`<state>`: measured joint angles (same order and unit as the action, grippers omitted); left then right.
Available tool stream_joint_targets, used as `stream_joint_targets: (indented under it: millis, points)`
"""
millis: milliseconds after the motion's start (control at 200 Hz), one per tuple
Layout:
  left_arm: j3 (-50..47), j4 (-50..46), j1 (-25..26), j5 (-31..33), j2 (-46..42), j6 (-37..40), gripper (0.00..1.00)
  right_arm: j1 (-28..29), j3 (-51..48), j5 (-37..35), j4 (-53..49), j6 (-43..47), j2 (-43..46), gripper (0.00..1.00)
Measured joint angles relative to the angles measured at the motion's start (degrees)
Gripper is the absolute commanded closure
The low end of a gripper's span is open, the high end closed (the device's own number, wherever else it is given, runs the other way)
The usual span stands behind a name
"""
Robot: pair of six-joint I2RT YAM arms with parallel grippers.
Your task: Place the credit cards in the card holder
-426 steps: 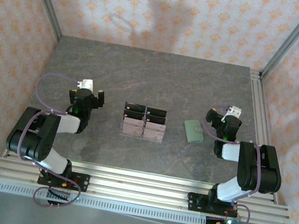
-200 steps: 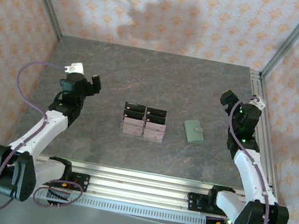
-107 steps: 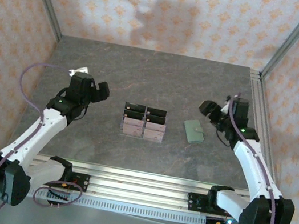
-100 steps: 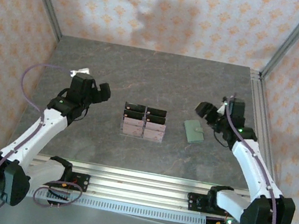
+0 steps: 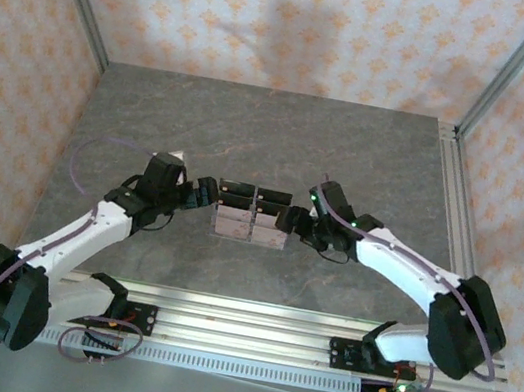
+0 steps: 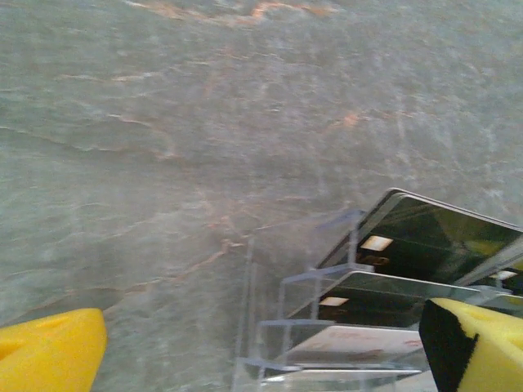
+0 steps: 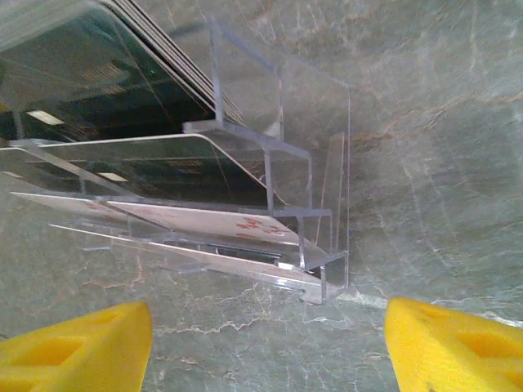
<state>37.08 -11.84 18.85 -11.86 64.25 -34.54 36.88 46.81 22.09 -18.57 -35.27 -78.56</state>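
The credit cards point(image 5: 235, 222) lean in the cells of a clear stand point(image 5: 255, 195) near the middle of the tabletop point(image 5: 274, 127). The left end effector point(image 5: 204, 194) is just beside its left side and the right end effector point(image 5: 289, 220) just beside its right. Both have their fingers apart and empty.

Grey marbled table point(image 5: 274, 127) (faint orange veins) between orange-patterned walls point(image 5: 273, 15).

Clear acrylic stepped stand with glossy black top cards point(image 5: 252, 214) upright mid-table, on grey stone-veined tabletop point(image 5: 273, 132). Ribbed aluminium rails point(image 5: 250, 321) along near edge. Pale walls with orange floral print point(image 5: 273, 15) on three sides, shadow on back wall.
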Motion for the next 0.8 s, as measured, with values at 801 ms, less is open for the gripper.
stream_joint_targets:
  millis: [801]
  points:
    - [3.2,17.4,4.9,-5.5,18.3,-6.2,0.0,0.2,7.3,-3.2,5.3,-2.4,-11.0,0.52]
